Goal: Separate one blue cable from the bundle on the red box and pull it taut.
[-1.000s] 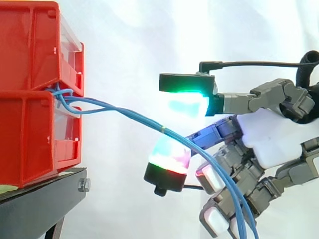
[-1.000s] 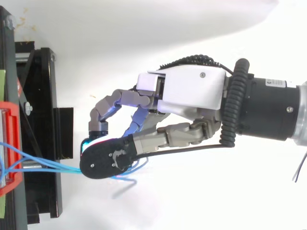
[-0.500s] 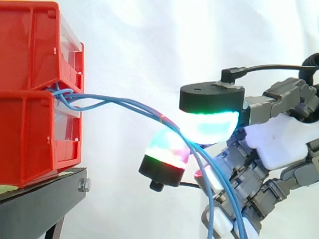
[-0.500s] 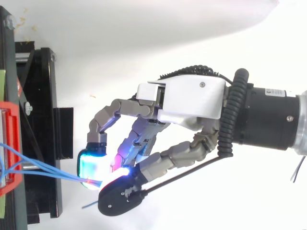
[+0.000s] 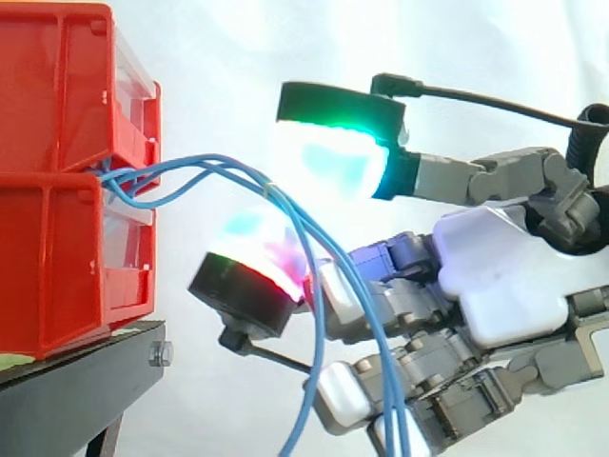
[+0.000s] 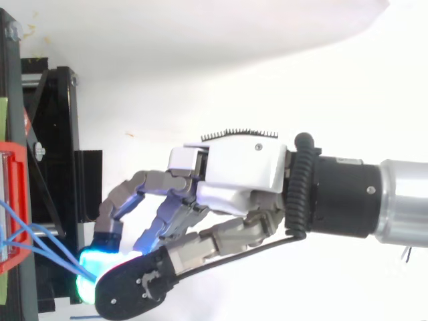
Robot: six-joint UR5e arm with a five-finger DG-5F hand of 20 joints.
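A bundle of thin blue cables comes out between the two stacked red boxes, arches slackly to the right and then drops past the hand. The thumb pad glows green and cyan above the bundle. A finger pad glows red and cyan below it. A small gap shows between the two pads; the cables run through it and drape over the lower pad. In the top view the cables run from the red box to the pads of the hand.
The red boxes rest on a black stand whose frame juts toward the hand. A white curtain hangs behind. The cables' loose ends trail below the hand.
The hand has moved toward the red boxes. The thumb pad has lifted away from the lower pad. The cables, straighter before, now bow upward in a slack arch.
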